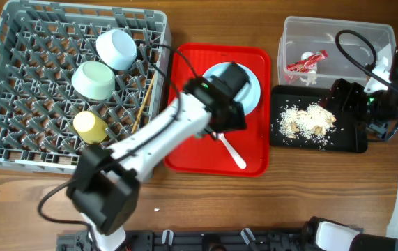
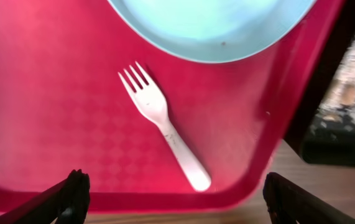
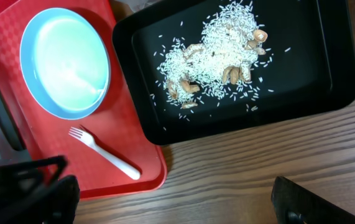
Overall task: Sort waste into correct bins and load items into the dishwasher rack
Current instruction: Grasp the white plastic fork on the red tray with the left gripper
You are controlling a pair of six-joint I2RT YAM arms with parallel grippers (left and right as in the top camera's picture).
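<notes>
Wood-grain table carries everything. Biggest on it is the grey dishwasher rack, at the left. It holds a white bowl near its upper middle, a pale green bowl just below that, and a small yellow cup lower still. The thin wooden chopsticks lie slanted along the rack's right edge.

Just right of the rack sits a red tray. The plate, white with a bluish cast, rests on its upper half. The white plastic fork lies loose on the lower half, tines toward the plate but apart from it.

Right of the red tray, the clear tub stands at the top with the red-and-white wrapper inside it. The black tray lies just below the tub, holding the rice scraps and a few brown bits heaped near its middle.

The left pincer hangs over the red tray above the fork, its 2 fingers spread wide to either side and gripping nothing. The right pincer sits over the right end of the black tray in the overhead view, its 2 fingers also spread apart and empty.
</notes>
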